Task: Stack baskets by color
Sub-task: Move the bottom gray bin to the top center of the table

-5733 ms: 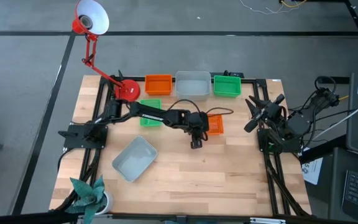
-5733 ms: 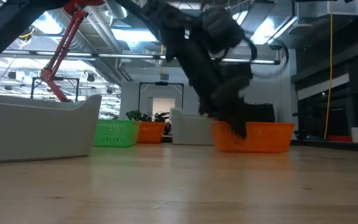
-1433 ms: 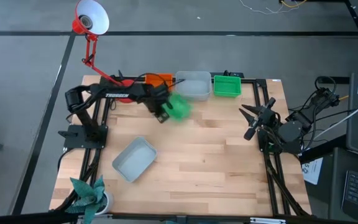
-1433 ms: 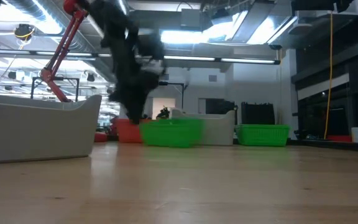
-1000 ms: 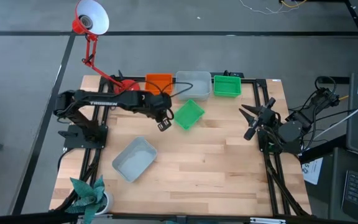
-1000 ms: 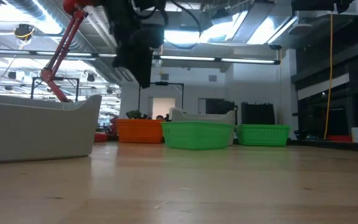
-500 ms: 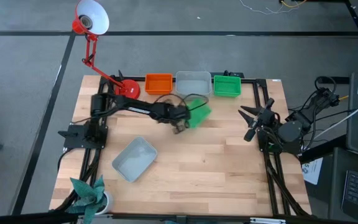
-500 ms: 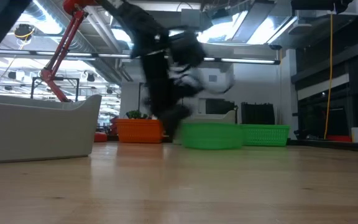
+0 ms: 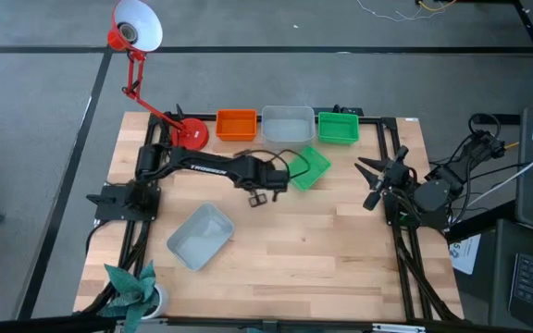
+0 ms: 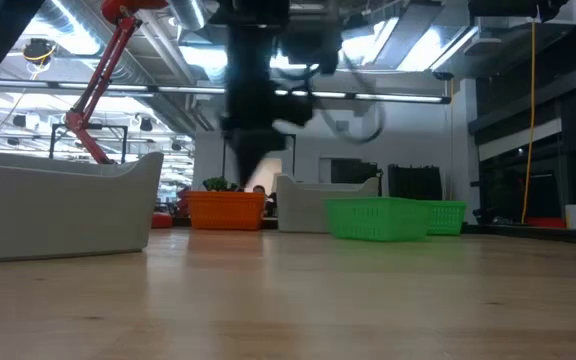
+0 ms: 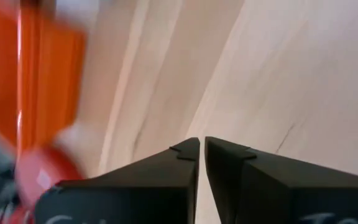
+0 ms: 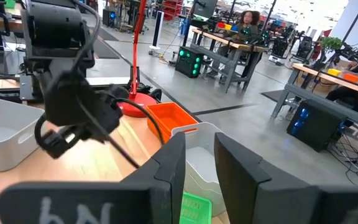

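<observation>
From straight overhead, far enough to take in the whole counter with both arms and the lamp; from counter height, level across the wood toward the baskets in the back row and the room behind. From the left wrist, close above the wood, past the left claw toward a blurred orange basket; from the right wrist, across the counter past the right claw to the left arm. Shared by all four: the orange basket; by three: the grey basket out front.
</observation>
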### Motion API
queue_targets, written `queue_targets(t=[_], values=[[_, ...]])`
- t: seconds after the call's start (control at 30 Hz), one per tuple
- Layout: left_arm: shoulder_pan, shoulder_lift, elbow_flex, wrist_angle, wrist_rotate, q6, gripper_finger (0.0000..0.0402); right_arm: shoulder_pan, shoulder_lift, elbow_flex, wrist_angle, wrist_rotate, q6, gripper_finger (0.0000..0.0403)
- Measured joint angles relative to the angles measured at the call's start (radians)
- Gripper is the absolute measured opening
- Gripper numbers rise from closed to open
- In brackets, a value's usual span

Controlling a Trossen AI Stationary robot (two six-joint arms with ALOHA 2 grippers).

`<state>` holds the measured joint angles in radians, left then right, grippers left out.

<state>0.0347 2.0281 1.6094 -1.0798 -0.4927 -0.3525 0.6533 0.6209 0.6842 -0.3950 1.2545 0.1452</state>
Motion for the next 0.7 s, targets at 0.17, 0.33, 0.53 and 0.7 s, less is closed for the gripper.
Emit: queue_targets(t=[0.17, 0.33, 0.53, 0.7], values=[[-0.081, -0.044, 0.019, -0.214, -0.015, -0.109, 0.0002, 0.0, 0.0, 0.0, -0.001, 0.0, 0.001, 0.0086], [-0.167, -0.167, 0.028, -0.477, -0.018, -0.343, 0.0001, 0.0, 0.0, 0.0, 0.0, 0.0, 0.007, 0.0086], [-0.298, -0.332, -0.045, -0.374, 0.233, -0.432, 0.0, 0.0, 0.001, 0.0, 0.0, -0.001, 0.033, 0.0086], [-0.412, -0.354, -0.117, -0.359, 0.261, -0.484, 0.0001, 0.0, 0.001, 0.0, 0.002, -0.069, 0.037, 0.0086]])
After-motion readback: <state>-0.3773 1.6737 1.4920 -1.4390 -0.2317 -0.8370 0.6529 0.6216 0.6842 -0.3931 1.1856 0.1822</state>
